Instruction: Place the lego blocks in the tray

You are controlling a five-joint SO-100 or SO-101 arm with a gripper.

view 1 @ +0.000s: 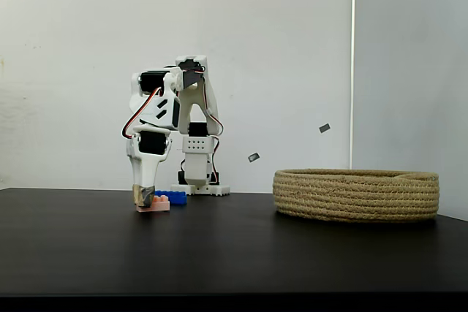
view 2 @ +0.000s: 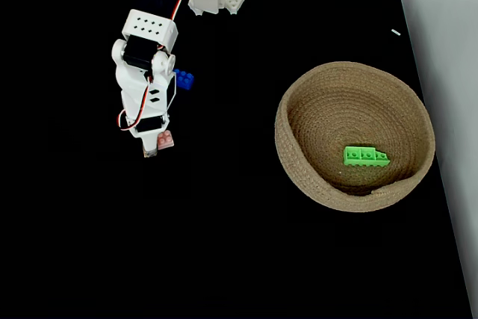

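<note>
1. Pink lego block (view 1: 153, 206) lies on the near-left table (view 1: 219, 253), directly under the gripper (view 1: 144, 196); jaw opening hidden.
2. Blue block (view 2: 184, 79) sits just behind.
3. Tray (view 2: 299, 162), far right, holds the green block (view 2: 364, 156).

Arm (view 1: 179, 107) folded forward from its base (view 1: 199, 180), elbow raised, forearm dropping steeply to the table surface. Gripper (view 1: 146, 196) points straight down at table level; in a fixed view from above it sits at (view 2: 153, 146). Fingers stand close together about the pink brick (view 1: 153, 206); firm contact cannot be confirmed.
</note>
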